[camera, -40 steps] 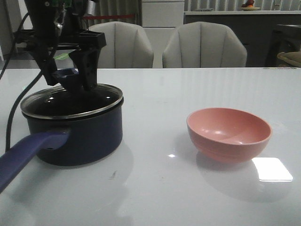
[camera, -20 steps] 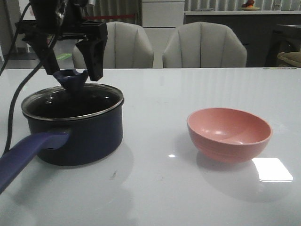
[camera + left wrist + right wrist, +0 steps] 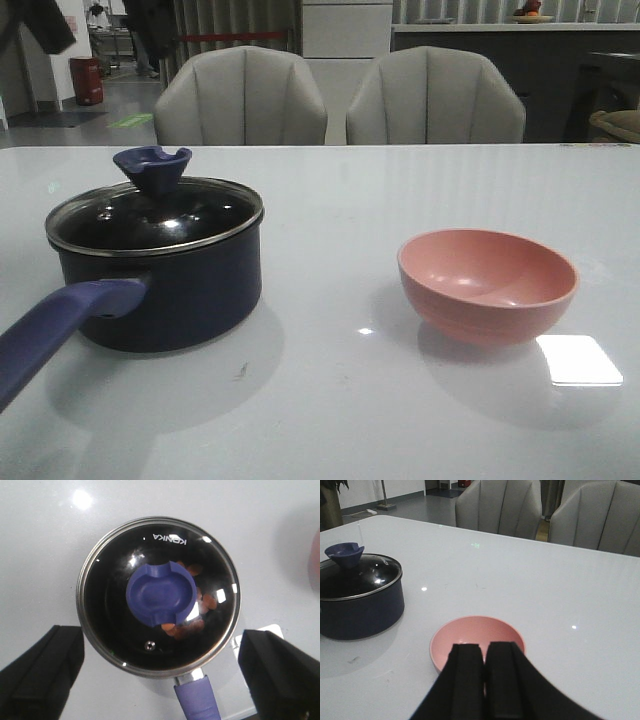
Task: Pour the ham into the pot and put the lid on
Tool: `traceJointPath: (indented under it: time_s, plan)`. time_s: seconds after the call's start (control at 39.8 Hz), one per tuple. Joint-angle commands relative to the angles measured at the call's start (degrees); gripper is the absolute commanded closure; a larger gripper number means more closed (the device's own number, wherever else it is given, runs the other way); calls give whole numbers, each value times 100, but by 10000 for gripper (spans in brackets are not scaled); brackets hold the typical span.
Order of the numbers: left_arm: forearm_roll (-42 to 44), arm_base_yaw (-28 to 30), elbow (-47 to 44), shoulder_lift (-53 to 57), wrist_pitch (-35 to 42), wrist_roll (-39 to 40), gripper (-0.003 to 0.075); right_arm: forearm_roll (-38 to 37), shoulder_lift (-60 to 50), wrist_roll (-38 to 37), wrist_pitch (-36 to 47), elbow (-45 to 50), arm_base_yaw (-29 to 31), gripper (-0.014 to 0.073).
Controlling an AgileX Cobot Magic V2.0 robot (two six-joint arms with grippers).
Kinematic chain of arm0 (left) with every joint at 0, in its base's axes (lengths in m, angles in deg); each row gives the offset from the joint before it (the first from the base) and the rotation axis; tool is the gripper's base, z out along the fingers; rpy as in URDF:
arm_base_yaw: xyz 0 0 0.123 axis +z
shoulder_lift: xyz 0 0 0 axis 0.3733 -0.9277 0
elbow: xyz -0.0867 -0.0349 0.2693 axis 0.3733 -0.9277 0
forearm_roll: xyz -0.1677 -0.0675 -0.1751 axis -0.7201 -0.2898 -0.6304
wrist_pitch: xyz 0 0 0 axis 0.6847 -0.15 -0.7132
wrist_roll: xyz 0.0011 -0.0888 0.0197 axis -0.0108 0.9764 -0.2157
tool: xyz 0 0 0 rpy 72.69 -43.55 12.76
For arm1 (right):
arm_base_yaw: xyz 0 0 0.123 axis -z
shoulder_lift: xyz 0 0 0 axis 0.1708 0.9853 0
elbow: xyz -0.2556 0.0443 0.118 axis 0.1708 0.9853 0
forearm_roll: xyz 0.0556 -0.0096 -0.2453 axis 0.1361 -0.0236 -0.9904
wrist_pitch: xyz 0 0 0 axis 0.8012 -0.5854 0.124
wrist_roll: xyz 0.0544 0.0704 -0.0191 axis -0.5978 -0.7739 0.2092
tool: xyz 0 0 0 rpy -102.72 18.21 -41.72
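The dark navy pot (image 3: 160, 280) stands at the table's left with its purple-blue handle (image 3: 55, 325) pointing toward me. The glass lid (image 3: 155, 215) with its blue knob (image 3: 152, 168) sits on the pot. In the left wrist view I look straight down on the lid (image 3: 157, 595) and see orange-pink ham chunks (image 3: 202, 602) inside through the glass. My left gripper (image 3: 160, 672) is open, high above the pot, fingers wide apart and holding nothing. My right gripper (image 3: 485, 652) is shut and empty, above the near side of the empty pink bowl (image 3: 477, 640).
The pink bowl (image 3: 487, 283) stands at the table's right. Two grey chairs (image 3: 340, 95) stand behind the far table edge. Only my left gripper shows in the front view.
My left gripper has let go of the lid's knob and risen to the top edge of the front view. The lid stays on the pot.
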Motion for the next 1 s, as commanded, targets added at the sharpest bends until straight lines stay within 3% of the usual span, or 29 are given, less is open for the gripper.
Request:
traceJointPath:
  time_s: [0.0,0.35,0.6,0.78,0.88,0.98]
  plan:
    - [-4,-31,-472,873,539,4,83,11,12,69,375,-171,-1,433]
    - [-57,-31,-3006,3484,1617,4,83,11,12,69,375,-171,-1,433]
    - [-57,-31,-4833,5878,2792,4,83,11,12,69,375,-171,-1,433]
    - [-6,-31,-5667,7223,3001,4,86,11,12,69,375,-171,-1,433]
    - [-51,-31,-6014,7787,2965,4,143,11,12,69,375,-171,-1,433]
    - [-51,-31,-6237,8115,2962,4,283,11,12,69,375,-171,-1,433]
